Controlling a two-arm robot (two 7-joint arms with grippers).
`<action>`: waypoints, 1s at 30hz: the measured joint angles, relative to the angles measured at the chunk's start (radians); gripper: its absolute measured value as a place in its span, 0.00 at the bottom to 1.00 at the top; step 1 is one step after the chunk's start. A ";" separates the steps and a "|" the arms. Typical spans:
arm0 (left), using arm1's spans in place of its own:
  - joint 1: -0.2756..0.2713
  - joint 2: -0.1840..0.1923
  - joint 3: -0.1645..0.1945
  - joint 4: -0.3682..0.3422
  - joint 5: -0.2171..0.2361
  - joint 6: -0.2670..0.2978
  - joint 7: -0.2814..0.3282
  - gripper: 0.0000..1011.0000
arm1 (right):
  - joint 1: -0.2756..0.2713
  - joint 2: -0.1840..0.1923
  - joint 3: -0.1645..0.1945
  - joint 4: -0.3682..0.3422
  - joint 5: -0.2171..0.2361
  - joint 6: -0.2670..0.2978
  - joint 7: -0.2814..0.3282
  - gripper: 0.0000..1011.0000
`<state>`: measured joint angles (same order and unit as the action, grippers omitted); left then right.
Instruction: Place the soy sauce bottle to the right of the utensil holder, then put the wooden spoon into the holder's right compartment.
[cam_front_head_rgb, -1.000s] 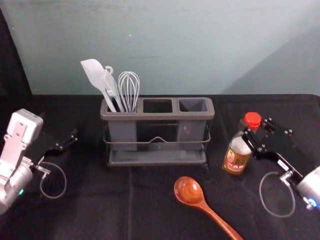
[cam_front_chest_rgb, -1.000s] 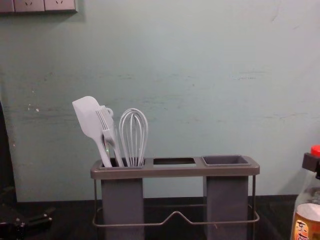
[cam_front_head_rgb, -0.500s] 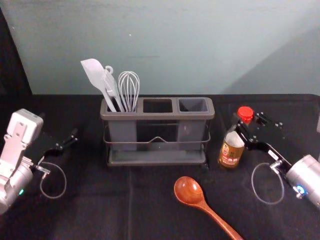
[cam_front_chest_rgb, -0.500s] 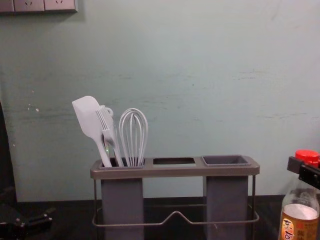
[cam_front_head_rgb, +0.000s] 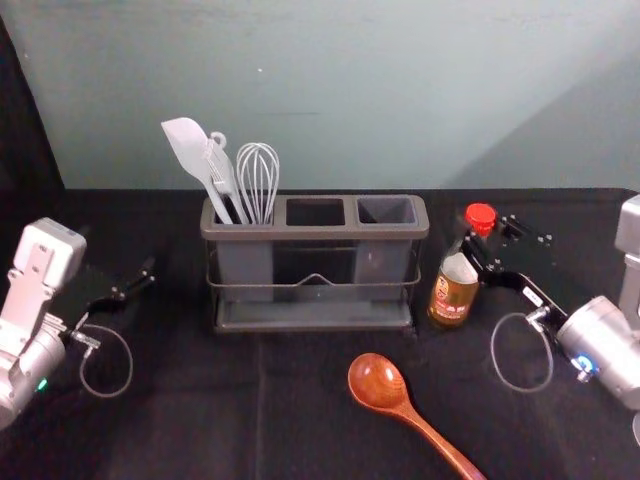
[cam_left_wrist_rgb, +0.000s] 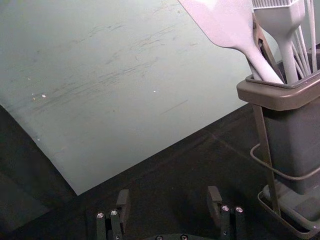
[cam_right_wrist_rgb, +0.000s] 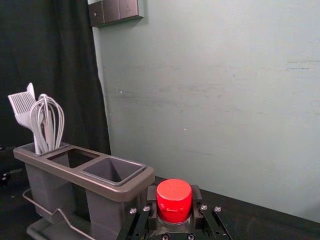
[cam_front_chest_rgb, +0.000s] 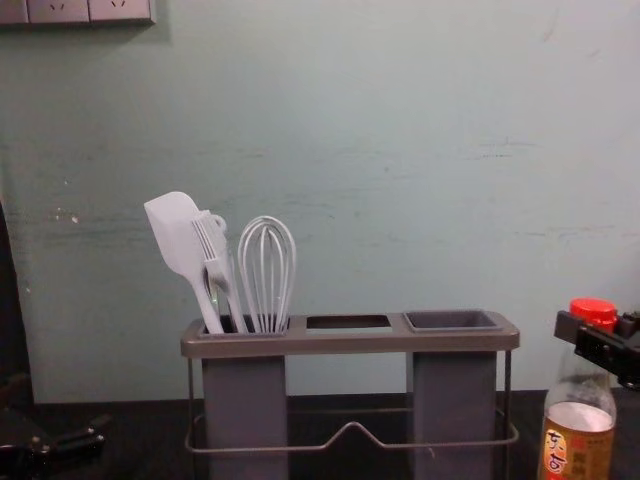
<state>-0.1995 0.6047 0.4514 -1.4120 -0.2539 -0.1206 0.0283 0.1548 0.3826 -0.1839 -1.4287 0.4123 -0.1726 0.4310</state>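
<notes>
This looks like a robot lab staged with kitchenware: a left arm (cam_front_head_rgb: 38, 275) and right arm (cam_front_head_rgb: 603, 345) flank the holder (cam_front_head_rgb: 315, 234), black cloth (cam_front_head_rgb: 180, 430) runs under it, a bare, scuffed wall (cam_front_head_rgb: 340, 100) stands behind it, with sockets (cam_front_chest_rgb: 60, 11) high to its left.

The right gripper (cam_front_head_rgb: 489, 236) holds the red-capped bottle (cam_right_wrist_rgb: 174, 201) near the utensil holder (cam_right_wrist_rgb: 130, 192). A whisk (cam_right_wrist_rgb: 50, 122) pokes up from it.
</notes>
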 joint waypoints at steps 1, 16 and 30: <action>0.000 0.000 0.000 0.000 0.000 0.000 0.000 1.00 | 0.002 -0.001 -0.001 0.003 -0.001 -0.001 0.001 0.38; 0.000 0.000 0.000 0.000 0.000 0.000 0.000 1.00 | 0.053 -0.021 -0.023 0.056 -0.026 -0.006 0.001 0.38; 0.000 0.000 0.000 0.000 0.000 0.000 0.000 1.00 | 0.083 -0.039 -0.023 0.104 -0.025 -0.029 0.007 0.39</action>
<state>-0.1995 0.6047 0.4514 -1.4120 -0.2539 -0.1205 0.0283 0.2383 0.3440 -0.2067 -1.3245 0.3876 -0.2019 0.4381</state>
